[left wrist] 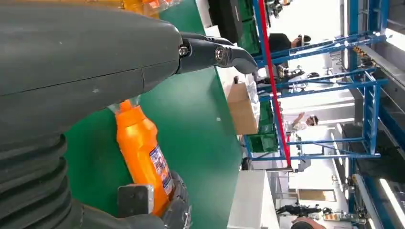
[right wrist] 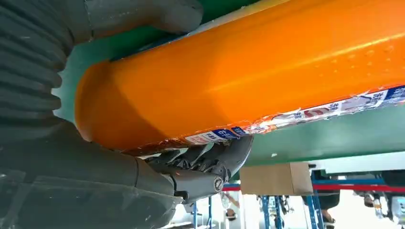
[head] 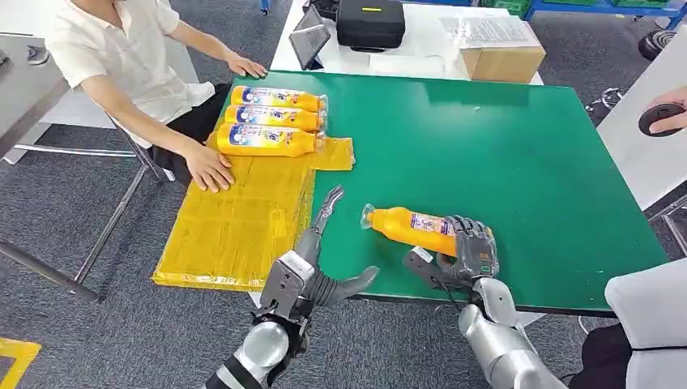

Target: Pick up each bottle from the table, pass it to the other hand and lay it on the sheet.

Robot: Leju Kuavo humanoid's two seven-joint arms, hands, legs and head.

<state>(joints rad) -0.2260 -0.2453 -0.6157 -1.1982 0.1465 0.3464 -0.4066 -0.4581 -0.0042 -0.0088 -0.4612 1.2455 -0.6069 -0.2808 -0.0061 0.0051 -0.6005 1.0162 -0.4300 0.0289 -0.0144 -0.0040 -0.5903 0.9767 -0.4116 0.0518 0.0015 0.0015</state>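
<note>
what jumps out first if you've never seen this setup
The right hand grips an orange bottle near the front edge of the green table. Three more bottles lie side by side on the yellow sheet at the left, where a person's hand rests.

Right hand [head: 468, 251] gripping an orange bottle [head: 405, 226] just above the green table [head: 518, 154], left hand [head: 320, 267] spread open beside it, three bottles [head: 275, 120] lying on the yellow sheet [head: 235, 219] under a person's hand [head: 209, 168].
</note>
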